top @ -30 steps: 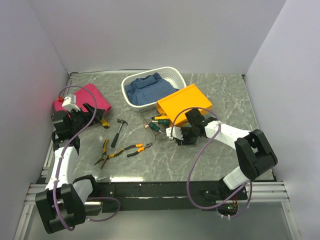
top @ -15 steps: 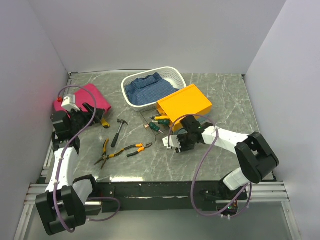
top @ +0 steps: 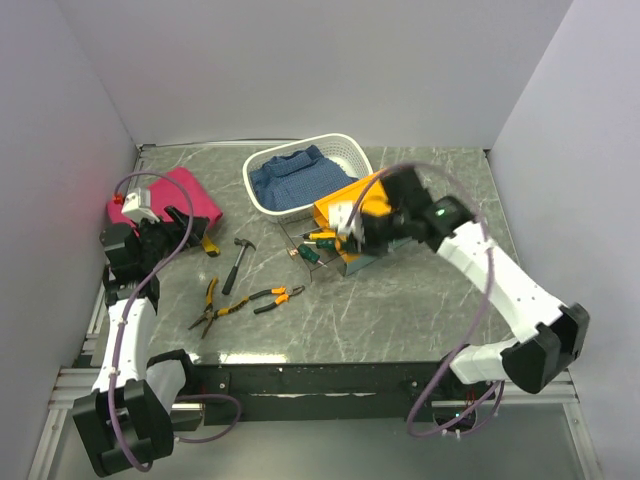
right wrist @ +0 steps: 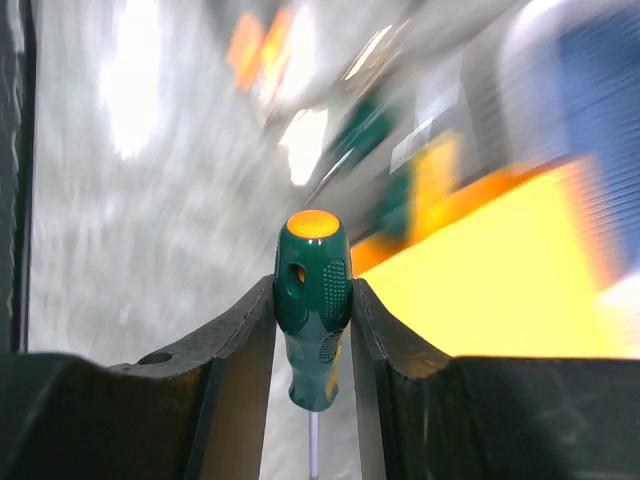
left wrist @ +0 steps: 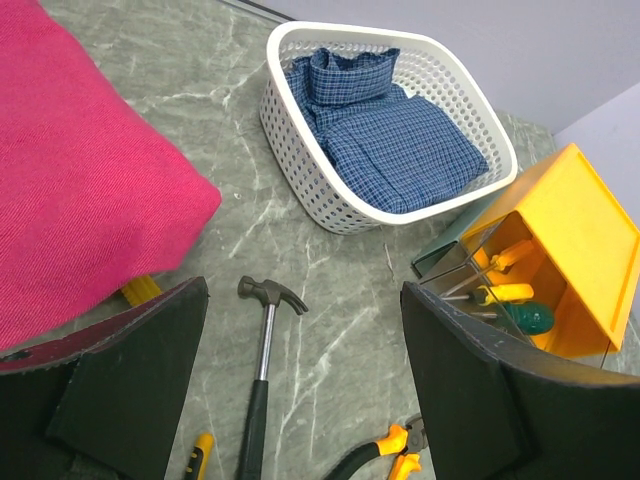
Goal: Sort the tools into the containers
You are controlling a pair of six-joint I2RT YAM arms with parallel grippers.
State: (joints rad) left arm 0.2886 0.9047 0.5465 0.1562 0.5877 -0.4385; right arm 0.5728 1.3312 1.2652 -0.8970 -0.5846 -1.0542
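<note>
Item: right tool (right wrist: 312,292), closed on a green-handled screwdriver (right wrist: 313,265) with an orange cap. The handle is pinched between both fingers and the shaft points down out of view. Change noted: a second ago this tool sat low on the worktop (top: 400,310), just in front of the orange-yellow box (left wrist: 590,230). It has since lifted and swung back, and in the overhead view it now hangs above the box's near end and its clear drawer (left wrist: 478,285). The wrist view is streaked with motion blur, so the arm is judged to be mid-transfer. Meaning for the task: one tool is picked and carried, with release into the drawer judged the step in hand. The drawer stands pulled out toward the worktop's middle and already holds other screwdrivers (left wrist: 505,292) with yellow and green handles. Whether the held screwdriver is squarely over the opening cannot be told. Left tool (left wrist: 305,400): fingers spread wide, holding nothing, unchanged in place beside the pink cloth (top: 185,195). Still loose on the worktop: hammer (left wrist: 262,360), long pliers (top: 270,297) and smaller pliers (top: 208,300), all well apart from the box. Behind the box: a white basket (top: 262,185) holding a blue checked cloth (top: 295,175).
</note>
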